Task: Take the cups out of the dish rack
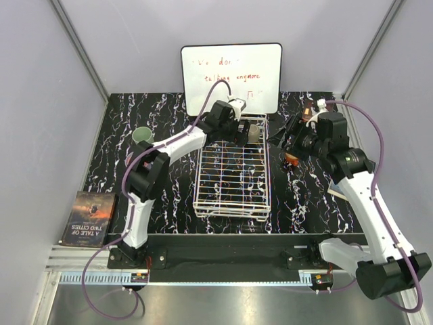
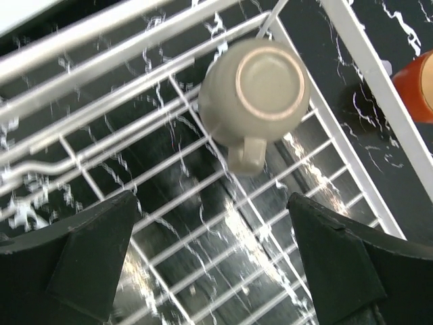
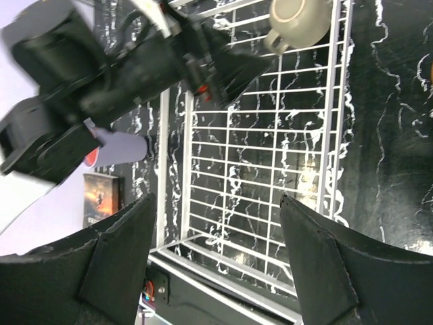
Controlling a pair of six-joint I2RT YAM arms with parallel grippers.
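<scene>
The white wire dish rack (image 1: 230, 196) stands mid-table. One beige-grey cup (image 2: 257, 91) with a handle sits upside down in its far right corner, also visible as a cup (image 1: 254, 135) from above and a cup (image 3: 298, 20) from the right wrist. My left gripper (image 2: 213, 254) hovers open above the rack floor just short of that cup, nothing between its fingers; from above the left gripper (image 1: 242, 132) is beside it. My right gripper (image 3: 216, 250) is open and empty, and the right gripper (image 1: 281, 139) hangs just off the rack's right side. An orange cup (image 1: 292, 160) stands on the table below it.
A pale green cup (image 1: 142, 137) stands on the table at the left. A lavender cup (image 3: 118, 147) lies left of the rack, behind the left arm. A whiteboard (image 1: 231, 78) leans at the back. A book (image 1: 90, 218) lies at the front left.
</scene>
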